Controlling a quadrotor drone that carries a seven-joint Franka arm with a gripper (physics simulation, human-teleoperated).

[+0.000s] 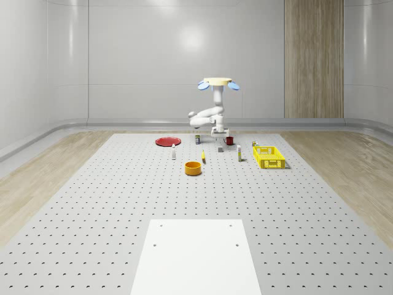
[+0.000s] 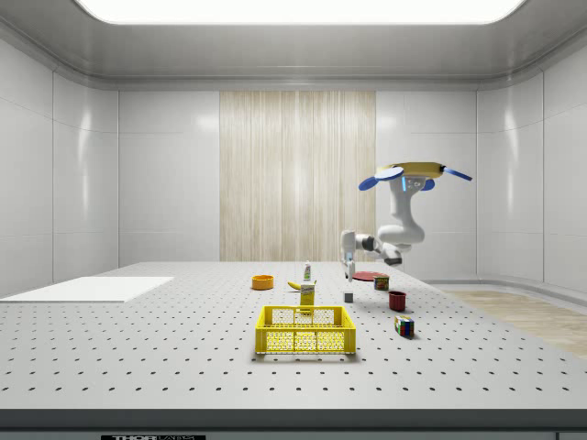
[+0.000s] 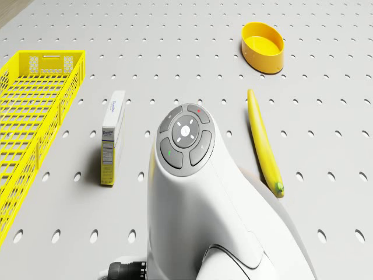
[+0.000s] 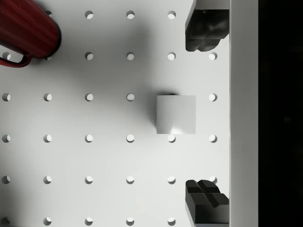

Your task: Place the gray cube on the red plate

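Gray cube [image 4: 176,114] rests on the perforated white table [image 4: 94,161], between the spread jaws of the gripper [image 4: 203,113] below the hovering drone [image 1: 217,82]. Descending off-centre could nudge it toward the dark red mug [image 4: 26,30], far from the red plate [image 1: 167,141].

Bright, even light from a ceiling panel [image 2: 298,9]. Soft glare on back wall [image 1: 193,40]. Faint shadows on the table [image 4: 94,156].

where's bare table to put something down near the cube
Open perforated table lies in front of the orange bowl, toward the white sheet. Around the gray cube it is crowded: the red mug sits close, the open end effector hangs over it, and the banana, box and yellow basket lie nearby.
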